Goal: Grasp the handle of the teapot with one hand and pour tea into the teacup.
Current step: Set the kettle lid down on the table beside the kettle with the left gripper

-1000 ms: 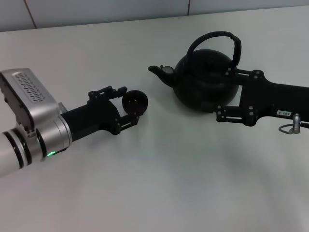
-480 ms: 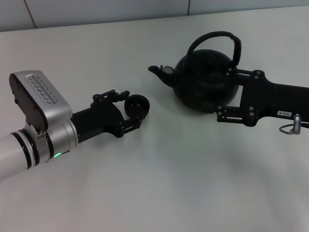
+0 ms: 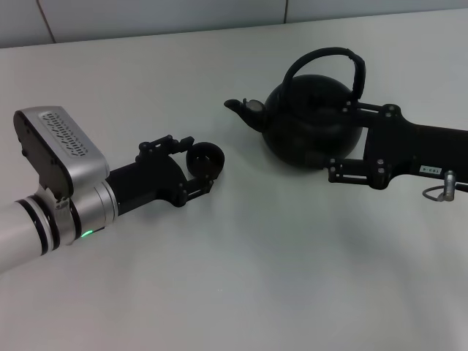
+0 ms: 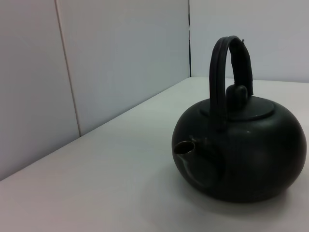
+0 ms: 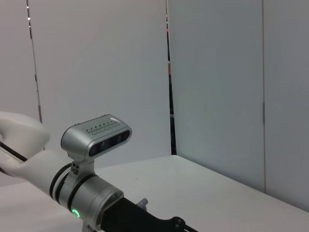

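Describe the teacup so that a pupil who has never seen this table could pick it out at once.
Start at the white table and find the silver-and-black left arm lying on the robot's left side. At its tip, the left gripper has its fingers around the teacup. It is a tiny, round, dark, handleless bowl, far smaller than the teapot, which has a spout and arched handle.

Even, diffuse overhead light; soft faint shadows under teapot (image 3: 311, 128) on table (image 3: 256, 278); frames sharp, no glare.
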